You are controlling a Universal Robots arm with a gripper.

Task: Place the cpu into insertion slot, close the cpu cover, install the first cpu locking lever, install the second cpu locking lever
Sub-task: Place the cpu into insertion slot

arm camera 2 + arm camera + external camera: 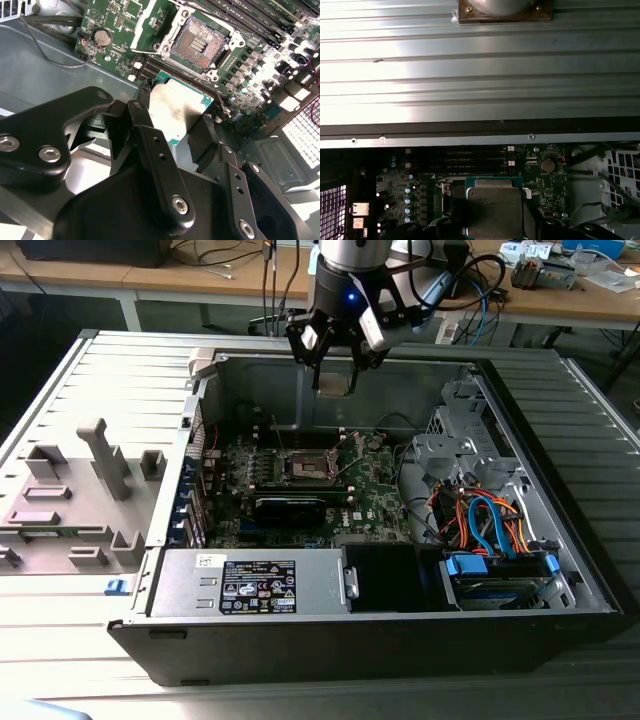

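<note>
Gripper (pixel 334 370) hangs over the open computer case (pixel 400 645), clenched on the cpu (pixel 180 112). Black fingers (pixel 200 140) pinch two opposite edges, silver top showing. Chip is held clear of the green board (pixel 380 500). In the exterior view the insertion slot (pixel 308 467) lies at about 6 o'clock from the gripper, well apart, contacts bare. The cpu cover (pixel 146 22) appears swung up off the socket, though the angle is awkward.
</note>
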